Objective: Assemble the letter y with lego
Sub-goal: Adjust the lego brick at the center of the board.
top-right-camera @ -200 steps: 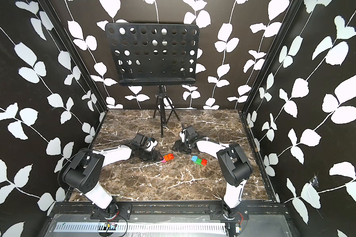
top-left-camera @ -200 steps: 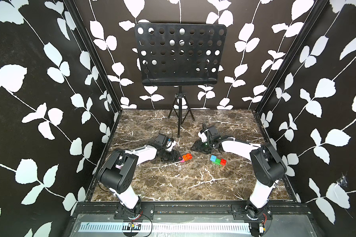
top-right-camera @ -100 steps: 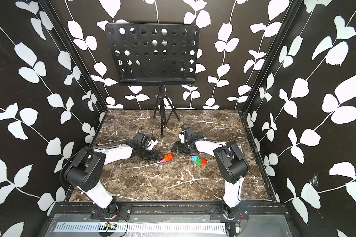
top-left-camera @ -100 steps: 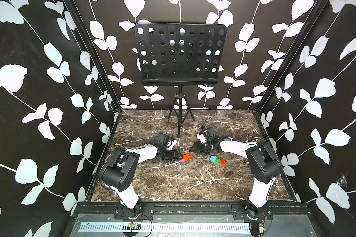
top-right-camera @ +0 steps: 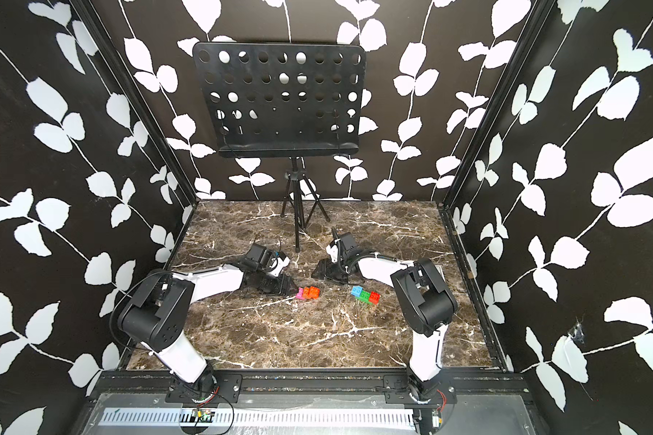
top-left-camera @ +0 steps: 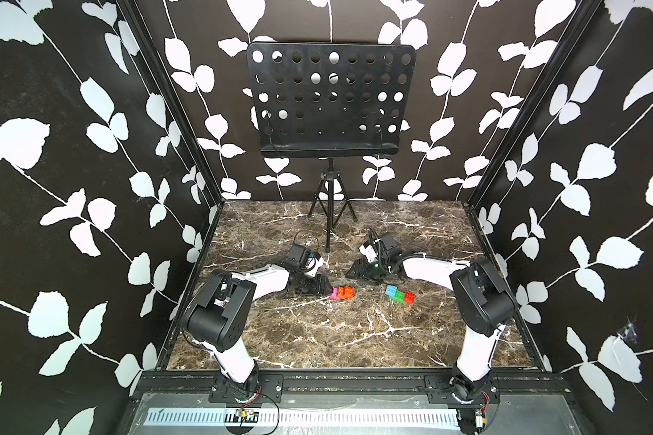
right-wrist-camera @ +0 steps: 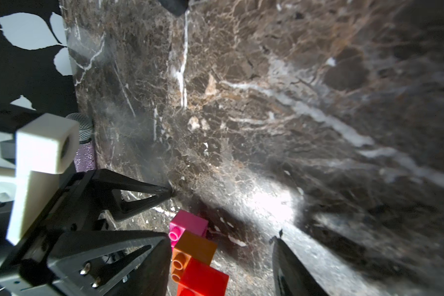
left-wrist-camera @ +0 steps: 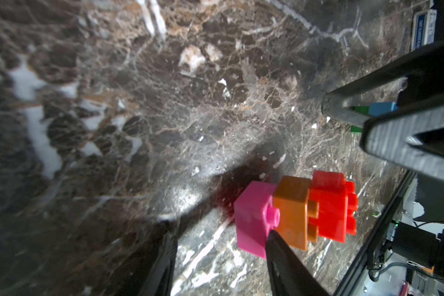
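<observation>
The lego lies in two clusters on the marble table point(top-left-camera: 317, 339). A pink-orange-red cluster point(top-left-camera: 342, 292) point(top-right-camera: 309, 293) lies on its side left of centre. A blue-green-red cluster point(top-left-camera: 400, 295) point(top-right-camera: 365, 295) sits apart to its right. My left gripper point(top-left-camera: 319, 285) point(left-wrist-camera: 221, 229) is low on the table, open over bare marble, with the pink brick point(left-wrist-camera: 251, 217) beside one fingertip. My right gripper point(top-left-camera: 355, 271) point(right-wrist-camera: 221, 239) faces it from the other side, open. In the right wrist view the orange brick point(right-wrist-camera: 195, 248) and the red brick point(right-wrist-camera: 205, 279) show between its fingers, ungripped.
A black perforated music stand point(top-left-camera: 328, 101) on a tripod point(top-left-camera: 330, 211) stands at the back centre, one leg reaching toward the grippers. Leaf-patterned walls close in the table on three sides. Both arm bases sit at the front edge.
The right gripper has crept left toward the pink-orange-red cluster. The left gripper's jaws have narrowed. That cluster has turned, its red end swinging toward the front; the blue-green-red cluster lies where it was.
</observation>
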Controlling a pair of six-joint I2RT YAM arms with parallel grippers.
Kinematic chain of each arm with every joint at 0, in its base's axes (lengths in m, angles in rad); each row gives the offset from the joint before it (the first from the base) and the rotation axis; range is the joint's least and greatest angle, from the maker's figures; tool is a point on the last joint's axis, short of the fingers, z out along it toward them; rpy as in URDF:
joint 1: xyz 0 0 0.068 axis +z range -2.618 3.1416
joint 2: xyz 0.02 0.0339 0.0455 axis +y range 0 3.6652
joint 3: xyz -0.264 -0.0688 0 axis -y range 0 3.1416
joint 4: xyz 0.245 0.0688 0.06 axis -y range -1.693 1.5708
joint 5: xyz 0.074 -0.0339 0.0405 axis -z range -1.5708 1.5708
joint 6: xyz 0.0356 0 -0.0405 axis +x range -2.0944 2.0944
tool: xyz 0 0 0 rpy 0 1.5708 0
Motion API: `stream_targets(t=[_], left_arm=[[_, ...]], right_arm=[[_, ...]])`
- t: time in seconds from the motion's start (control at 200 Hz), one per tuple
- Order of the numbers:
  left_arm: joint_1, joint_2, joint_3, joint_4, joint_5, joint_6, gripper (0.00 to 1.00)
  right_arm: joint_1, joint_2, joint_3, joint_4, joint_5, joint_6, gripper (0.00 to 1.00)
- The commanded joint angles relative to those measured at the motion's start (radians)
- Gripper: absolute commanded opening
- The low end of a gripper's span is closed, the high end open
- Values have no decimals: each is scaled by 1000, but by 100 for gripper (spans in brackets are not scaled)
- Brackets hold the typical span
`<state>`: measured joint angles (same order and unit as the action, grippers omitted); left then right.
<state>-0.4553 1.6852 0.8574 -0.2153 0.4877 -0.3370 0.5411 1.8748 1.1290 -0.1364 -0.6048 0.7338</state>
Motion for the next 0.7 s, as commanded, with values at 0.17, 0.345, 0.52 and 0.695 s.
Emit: stream_targets(t=[0.17, 0.345, 0.52, 0.695], left_arm=[[4, -1, -37, -68, -45, 27, 57], [4, 4, -40, -68, -43, 26, 57], [4, 4, -45, -63, -42, 20, 57], [4, 7, -43, -60, -37, 15, 57]], right_arm=[[-4, -41, -55, 60, -63, 64, 61], [-1, -114, -124, 104, -53, 131, 62], [30, -144, -168, 172, -51, 197, 63], [63, -128, -171, 160, -10, 210, 62]])
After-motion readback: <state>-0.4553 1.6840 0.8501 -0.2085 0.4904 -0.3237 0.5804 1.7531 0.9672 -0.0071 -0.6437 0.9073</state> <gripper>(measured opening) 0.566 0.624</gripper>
